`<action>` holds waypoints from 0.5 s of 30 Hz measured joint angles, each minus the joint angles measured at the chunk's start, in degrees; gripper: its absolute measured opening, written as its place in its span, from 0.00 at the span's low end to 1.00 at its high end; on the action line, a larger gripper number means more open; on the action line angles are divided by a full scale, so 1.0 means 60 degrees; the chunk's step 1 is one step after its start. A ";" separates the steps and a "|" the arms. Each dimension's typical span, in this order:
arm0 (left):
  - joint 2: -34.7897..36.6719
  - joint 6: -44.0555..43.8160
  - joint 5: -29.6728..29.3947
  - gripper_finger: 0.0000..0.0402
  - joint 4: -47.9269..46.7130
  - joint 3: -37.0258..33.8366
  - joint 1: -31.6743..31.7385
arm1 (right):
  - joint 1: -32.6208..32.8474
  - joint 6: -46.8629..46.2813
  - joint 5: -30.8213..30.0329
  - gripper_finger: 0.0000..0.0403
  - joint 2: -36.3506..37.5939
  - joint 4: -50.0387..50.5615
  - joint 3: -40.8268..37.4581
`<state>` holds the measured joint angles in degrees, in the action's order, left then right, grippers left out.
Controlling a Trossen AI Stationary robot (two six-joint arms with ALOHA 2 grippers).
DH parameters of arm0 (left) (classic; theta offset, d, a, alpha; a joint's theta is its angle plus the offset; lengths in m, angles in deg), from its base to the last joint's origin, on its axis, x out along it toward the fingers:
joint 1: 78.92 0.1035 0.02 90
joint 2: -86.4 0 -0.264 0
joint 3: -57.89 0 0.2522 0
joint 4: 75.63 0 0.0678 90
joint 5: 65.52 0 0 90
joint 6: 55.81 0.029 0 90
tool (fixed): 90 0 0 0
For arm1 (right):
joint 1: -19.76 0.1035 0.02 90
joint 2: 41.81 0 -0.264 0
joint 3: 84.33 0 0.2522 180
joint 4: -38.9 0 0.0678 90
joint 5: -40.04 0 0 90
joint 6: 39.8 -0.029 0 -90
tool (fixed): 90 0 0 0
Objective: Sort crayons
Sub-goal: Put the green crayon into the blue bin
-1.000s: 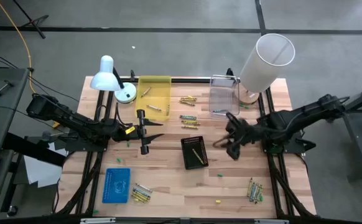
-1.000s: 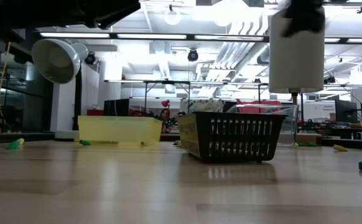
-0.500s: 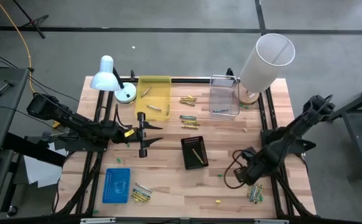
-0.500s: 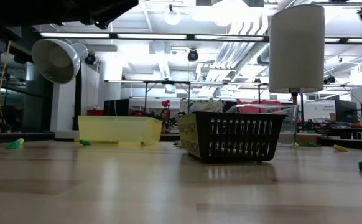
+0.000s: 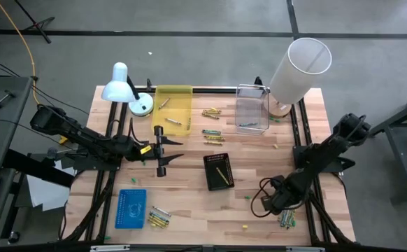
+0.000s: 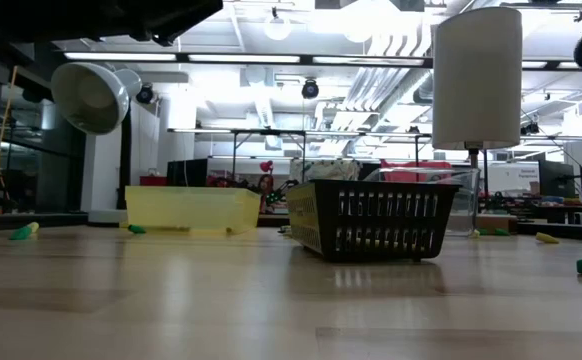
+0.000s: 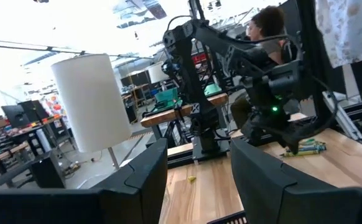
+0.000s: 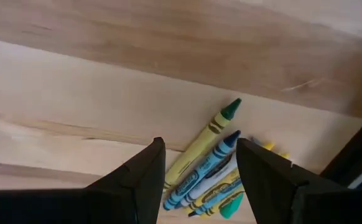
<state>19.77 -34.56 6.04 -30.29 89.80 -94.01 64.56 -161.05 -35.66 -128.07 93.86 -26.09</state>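
Crayons lie in groups on the wooden table: a pile (image 5: 286,215) at the near right corner, a pile (image 5: 158,218) beside a blue box, and some (image 5: 212,132) at the middle. My right gripper (image 5: 272,201) hovers open just over the near-right pile; in the right wrist view (image 8: 199,183) its fingers stand either side of the yellow, green and blue crayons (image 8: 207,163) without touching. My left gripper (image 5: 163,150) waits open and empty left of the black basket (image 5: 218,170); it also shows in the left wrist view (image 7: 196,186).
A yellow tray (image 5: 173,106) and a clear tray (image 5: 251,109) stand at the far side, the yellow with a few crayons, the clear with one. A desk lamp (image 5: 123,87) and a white cylinder (image 5: 298,68) stand at the far corners. A blue box (image 5: 130,208) lies near left. A person (image 7: 265,37) is beyond the table.
My right gripper has swung from the table's middle right, beside the black basket, toward the near right corner and down over the crayon pile there. In the last half second it has only shifted a little. No crayon has moved.
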 joint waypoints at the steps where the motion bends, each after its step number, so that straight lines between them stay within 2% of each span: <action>1: 0.0000 -0.0001 -0.0041 0.40 -0.0087 0.0006 0.0000 | 0.0000 0.0004 0.0187 0.47 -0.0080 -0.0139 -0.0072; 5: 0.0000 -0.0002 -0.0062 0.40 -0.0542 0.0007 0.0000 | 0.0000 0.0042 0.0545 0.47 -0.0415 -0.0166 -0.0207; 15: 0.0000 0.0017 -0.0076 0.40 -0.0664 0.0007 0.0009 | 0.0011 0.0104 -0.0023 0.47 -0.0615 -0.0274 -0.0192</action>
<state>19.77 -34.46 5.59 -34.27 89.85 -93.96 64.62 -160.43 -35.80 -131.76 92.21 -27.24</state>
